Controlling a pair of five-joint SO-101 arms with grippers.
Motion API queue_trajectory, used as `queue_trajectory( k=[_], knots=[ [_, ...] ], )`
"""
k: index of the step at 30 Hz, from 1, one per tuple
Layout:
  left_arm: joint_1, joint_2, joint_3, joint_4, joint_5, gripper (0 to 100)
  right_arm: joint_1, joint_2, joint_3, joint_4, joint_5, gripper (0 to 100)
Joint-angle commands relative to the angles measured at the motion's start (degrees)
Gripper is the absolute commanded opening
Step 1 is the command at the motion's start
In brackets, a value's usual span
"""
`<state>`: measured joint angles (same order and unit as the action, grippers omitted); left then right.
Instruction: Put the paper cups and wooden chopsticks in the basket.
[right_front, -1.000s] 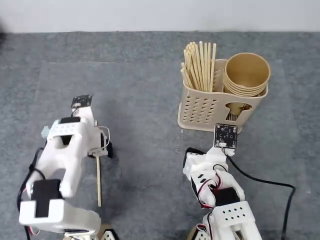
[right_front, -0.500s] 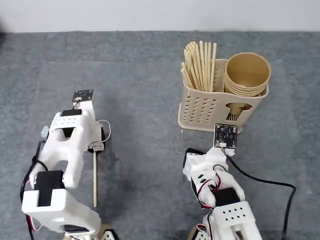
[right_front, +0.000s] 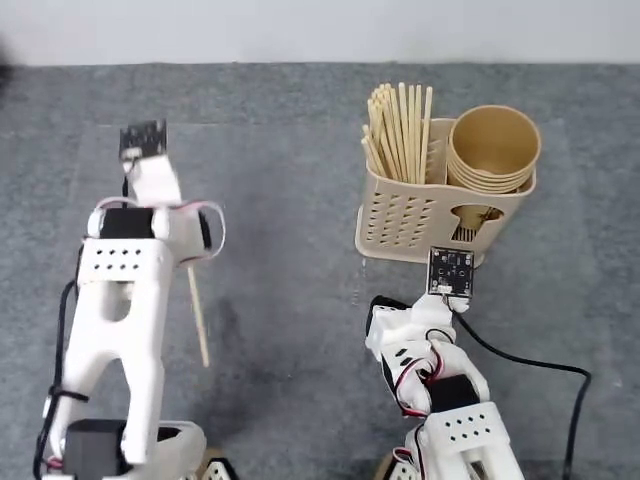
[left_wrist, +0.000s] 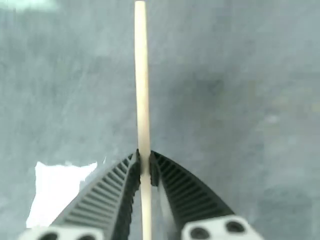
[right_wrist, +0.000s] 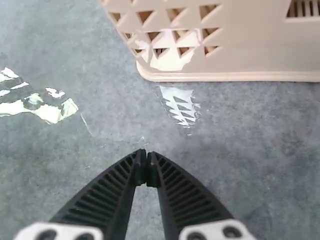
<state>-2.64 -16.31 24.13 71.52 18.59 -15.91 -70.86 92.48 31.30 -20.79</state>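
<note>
Wood in the left gripper (left_wrist: 144, 169): I see its jaws clenched on a single chopstick (left_wrist: 141, 85), gripped near one end. A piece of the stick runs out ahead of the fingertips, the rest back between the fingers, over grey matting (right_front: 290, 220). In the high view the left arm (right_front: 118, 300) stands at the near left of the table. The stick hangs tilted beside it, free end pointing back toward the near edge; I cannot tell whether that tip touches the matting.

Right gripper (right_wrist: 146, 169): jaws pressed together, nothing between them, low over the matting just short of the basket (right_wrist: 225, 45).

Farther back, right of centre, the beige perforated basket stands upright. Its left compartment holds a bundle of chopsticks (right_front: 400, 125) on end. Its right compartment holds a stack of paper cups (right_front: 493, 150), mouths up.
</note>
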Motion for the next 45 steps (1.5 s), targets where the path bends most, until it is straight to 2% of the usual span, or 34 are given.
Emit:
queue_trajectory(
  k=[1, 7, 10, 18, 23, 32, 41, 45],
  knots=[
    [3.4, -3.3, -10.9, 0.1, 6.5, 1, -0.2, -0.9, -0.6, -1.3, 0.7, 0.9],
    [10.6, -3.3, -30.7, -0.6, 16.8, 1, -0.2, -0.9, -0.6, -1.3, 0.7, 0.9],
    [14.5, -3.3, -37.8, -6.8, 20.8, 1, -0.2, -0.9, -0.6, -1.3, 0.7, 0.9],
    [20.9, -0.6, -36.2, -29.8, 22.9, 1, -0.2, -0.9, -0.6, -1.3, 0.7, 0.9],
    [21.4, 6.2, -35.1, -37.5, 24.1, 1, -0.2, -0.9, -0.7, -1.3, 0.7, 0.9],
    [25.8, 13.5, -34.9, -39.1, 24.1, 1, -0.2, -0.9, -0.7, -1.3, 0.7, 0.9],
    [25.9, 17.6, -29.5, -39.1, 23.6, 2, -0.2, -0.9, -0.7, -1.3, 0.8, 0.9],
    [26.7, 17.4, -26.5, -39.1, 21.5, 7, -0.2, -0.9, -0.7, -1.3, 0.8, 0.9]
  ],
)
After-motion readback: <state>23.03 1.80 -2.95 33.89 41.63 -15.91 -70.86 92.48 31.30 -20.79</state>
